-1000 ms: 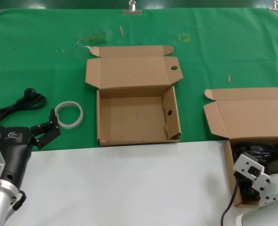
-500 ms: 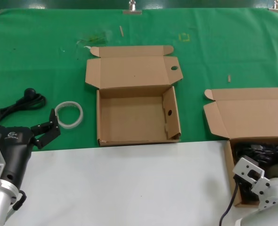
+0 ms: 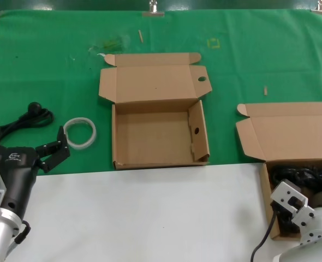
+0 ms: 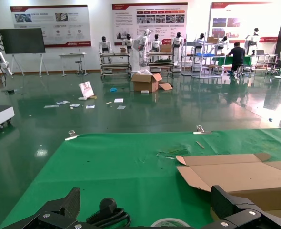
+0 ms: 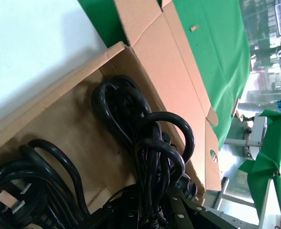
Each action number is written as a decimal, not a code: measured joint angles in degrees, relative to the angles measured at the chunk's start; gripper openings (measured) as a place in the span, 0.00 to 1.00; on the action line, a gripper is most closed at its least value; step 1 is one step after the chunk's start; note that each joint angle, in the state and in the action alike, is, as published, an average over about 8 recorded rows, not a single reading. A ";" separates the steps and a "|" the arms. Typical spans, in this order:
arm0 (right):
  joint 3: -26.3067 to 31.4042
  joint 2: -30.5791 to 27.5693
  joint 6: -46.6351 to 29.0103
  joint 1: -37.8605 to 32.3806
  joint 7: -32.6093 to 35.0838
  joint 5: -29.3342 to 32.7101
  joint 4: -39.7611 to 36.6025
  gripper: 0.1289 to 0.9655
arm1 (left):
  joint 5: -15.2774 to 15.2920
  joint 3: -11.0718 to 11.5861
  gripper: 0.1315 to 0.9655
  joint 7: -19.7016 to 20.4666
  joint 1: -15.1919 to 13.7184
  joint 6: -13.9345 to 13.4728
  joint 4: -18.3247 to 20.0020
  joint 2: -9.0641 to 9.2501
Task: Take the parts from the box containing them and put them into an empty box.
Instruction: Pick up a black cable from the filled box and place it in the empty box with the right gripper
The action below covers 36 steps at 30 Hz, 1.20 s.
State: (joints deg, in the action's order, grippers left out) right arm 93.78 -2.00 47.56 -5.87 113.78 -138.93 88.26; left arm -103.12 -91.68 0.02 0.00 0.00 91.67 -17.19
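Green cloth covers the far table, white board the near edge. Left gripper (image 3: 56, 148) idles beside the white ring (image 3: 79, 132), jaws apart. Empty box (image 3: 199, 143) lies mid-cloth, lid back, ready to receive. Right gripper (image 5: 152, 212) is down inside the full box (image 3: 266, 188), jaws apparently closing round a looped black cable (image 5: 152, 143), likely for lifting.

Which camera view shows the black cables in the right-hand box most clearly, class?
The right wrist view: the cables show large in the picture, coiled loops lying in their cardboard box with the right gripper just over them. The head view shows only a dark strip of them behind the right arm. The left wrist view shows none.
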 joint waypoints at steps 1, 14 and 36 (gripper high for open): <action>0.05 0.00 0.12 0.06 -0.15 -0.12 0.21 0.10 | 0.00 0.00 1.00 0.00 0.00 0.00 0.00 0.00; 0.83 0.00 1.12 0.33 -1.37 -0.80 1.37 0.09 | 0.00 0.00 1.00 0.00 0.00 0.00 0.00 0.00; 4.78 0.09 6.85 9.64 -9.57 4.61 22.76 0.09 | 0.00 0.00 1.00 0.00 0.00 0.00 0.00 0.00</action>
State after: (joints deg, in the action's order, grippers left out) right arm 98.57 -1.91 54.41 3.77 104.21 -134.32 111.02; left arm -103.12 -91.68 0.02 0.00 0.00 91.67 -17.19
